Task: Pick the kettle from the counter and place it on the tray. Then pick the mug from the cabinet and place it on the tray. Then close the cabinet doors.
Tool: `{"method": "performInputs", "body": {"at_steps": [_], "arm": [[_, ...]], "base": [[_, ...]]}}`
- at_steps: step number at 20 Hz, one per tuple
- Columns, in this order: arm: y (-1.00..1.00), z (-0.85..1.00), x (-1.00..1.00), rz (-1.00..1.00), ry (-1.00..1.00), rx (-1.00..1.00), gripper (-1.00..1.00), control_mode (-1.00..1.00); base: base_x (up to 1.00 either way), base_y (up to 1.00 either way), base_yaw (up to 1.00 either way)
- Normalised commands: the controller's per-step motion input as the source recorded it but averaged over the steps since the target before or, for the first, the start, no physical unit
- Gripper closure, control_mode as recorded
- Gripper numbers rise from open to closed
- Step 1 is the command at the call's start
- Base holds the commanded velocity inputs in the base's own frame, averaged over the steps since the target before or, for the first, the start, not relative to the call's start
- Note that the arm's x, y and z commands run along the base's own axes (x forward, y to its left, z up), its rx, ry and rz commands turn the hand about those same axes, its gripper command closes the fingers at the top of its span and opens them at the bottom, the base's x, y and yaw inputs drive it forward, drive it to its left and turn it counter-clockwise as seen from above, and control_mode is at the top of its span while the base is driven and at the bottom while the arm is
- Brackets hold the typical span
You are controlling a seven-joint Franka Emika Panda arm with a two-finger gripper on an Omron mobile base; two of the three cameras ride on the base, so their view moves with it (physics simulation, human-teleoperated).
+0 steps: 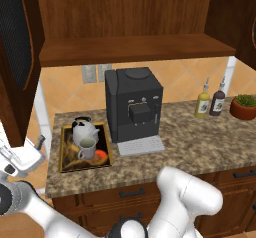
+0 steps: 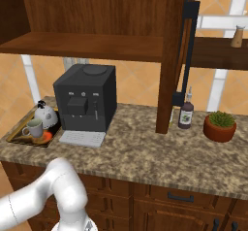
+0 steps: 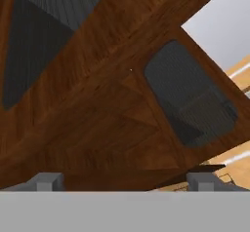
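On the left end of the granite surface [image 1: 200, 142], left base view: the kettle [image 1: 83, 129] and the grey mug [image 1: 87, 149] both stand on the gold-rimmed tray [image 1: 65, 154], just beside the black coffee machine [image 1: 134, 104]. The cabinet [image 1: 130, 47] above stands open, its left door [image 1: 17, 57] swung out toward the camera. The gripper [image 1: 22, 154] hangs low beside that door, at the picture's left edge. By this evidence the step in hand is judged to be closing the doors, the left one first.

Right base view: the same tray [image 2: 14, 130] carries kettle [image 2: 45, 114] and mug [image 2: 34, 127]. The right door [image 2: 175, 55] projects edge-on, its black bar handle [image 2: 186, 50] facing right; two bottles [image 2: 185, 113] and a potted plant [image 2: 219, 125] stand below it.

Hand view: the fingers [image 3: 49, 181] are spread wide and hold nothing; dark wood and a black ribbed panel [image 3: 190, 99] lie close ahead. A good close likely calls for flat contact on the door's outer face near its free edge, a push along the hinge arc, and clearance above the tray's load.
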Motion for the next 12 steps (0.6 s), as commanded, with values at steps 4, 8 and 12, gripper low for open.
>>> {"method": "performInputs", "body": {"at_steps": [4,8,12], "arm": [[0.08,0.58,-0.06,-0.03,-0.19,-0.02,-1.00,-1.00],[-0.03,0.52,-0.18,-0.06,-0.18,0.00,-1.00,-1.00],[-0.22,0.41,-0.35,-0.08,-0.17,0.01,-1.00,-1.00]], "base": [[0.00,0.00,0.00],[0.00,0.00,0.00],[0.00,0.00,0.00]]}}
